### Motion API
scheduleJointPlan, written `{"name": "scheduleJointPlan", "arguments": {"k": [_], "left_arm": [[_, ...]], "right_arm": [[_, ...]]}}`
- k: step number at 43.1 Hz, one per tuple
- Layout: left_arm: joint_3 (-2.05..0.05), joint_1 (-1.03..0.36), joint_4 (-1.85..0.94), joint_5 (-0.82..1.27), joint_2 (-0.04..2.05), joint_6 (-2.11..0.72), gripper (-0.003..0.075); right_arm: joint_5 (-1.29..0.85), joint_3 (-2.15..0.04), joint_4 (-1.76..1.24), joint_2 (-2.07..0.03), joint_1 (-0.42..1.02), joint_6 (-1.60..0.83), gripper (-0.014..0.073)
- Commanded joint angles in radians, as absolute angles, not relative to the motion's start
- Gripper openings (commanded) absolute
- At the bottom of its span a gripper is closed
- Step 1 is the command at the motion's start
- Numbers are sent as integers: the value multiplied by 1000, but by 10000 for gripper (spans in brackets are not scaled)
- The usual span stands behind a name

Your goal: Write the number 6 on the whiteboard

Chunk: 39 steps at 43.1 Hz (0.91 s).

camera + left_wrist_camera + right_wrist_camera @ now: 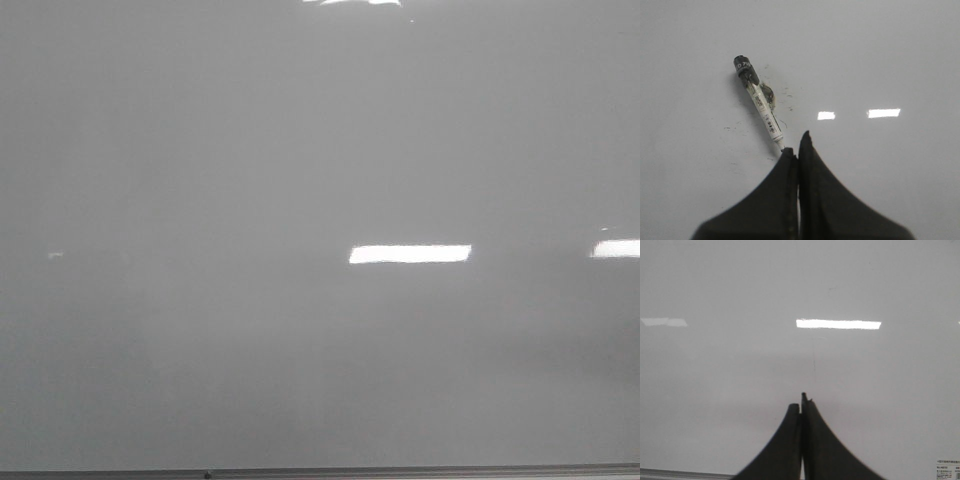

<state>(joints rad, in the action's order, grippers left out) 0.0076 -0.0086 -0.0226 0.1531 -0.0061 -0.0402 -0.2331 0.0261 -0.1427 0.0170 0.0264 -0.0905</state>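
The whiteboard [300, 340] fills the front view, bare, with no number 6 on it and neither gripper in sight. In the left wrist view a white marker [761, 104] with a black end lies flat on the whiteboard [880, 55], its nib pointing at my left gripper [797, 144]. That gripper is shut and empty, one fingertip right beside the nib. Small black smudges surround the marker. My right gripper [800, 401] is shut and empty over the whiteboard [730, 370]. A faint thin line [814, 356] shows just beyond it.
A thin grey edge strip [400, 470] runs along the board's near side and also shows in the right wrist view [670, 473]. A small printed label [946, 467] sits at a board corner. Bright rectangular light reflections [410, 254] lie on the surface.
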Motion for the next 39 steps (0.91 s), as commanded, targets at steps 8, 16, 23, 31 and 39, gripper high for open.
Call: {"name": "scheduleJointPlan", "arguments": {"k": [8,16,23,31,39], "left_arm": [[11,-13,-23,77,-20,-31,-20],[11,-13,-23,77,-20,-31,-20],[11,-13,-23,77,-20,-31,-20],[11,-13,-19,58,-20,-31,-20],[-30,-13,-11,-87,-20,-31,-20]], "right_arm": [[-161,12,-145,30,25,-100,-68],[-156,12,-145,30,25,-100,-68],[-118,12,-145,30,25,-100,-68],[-94,12,-145,30,26,-100,-68],[-75,-33,-147,30,26,-99,-68]]}}
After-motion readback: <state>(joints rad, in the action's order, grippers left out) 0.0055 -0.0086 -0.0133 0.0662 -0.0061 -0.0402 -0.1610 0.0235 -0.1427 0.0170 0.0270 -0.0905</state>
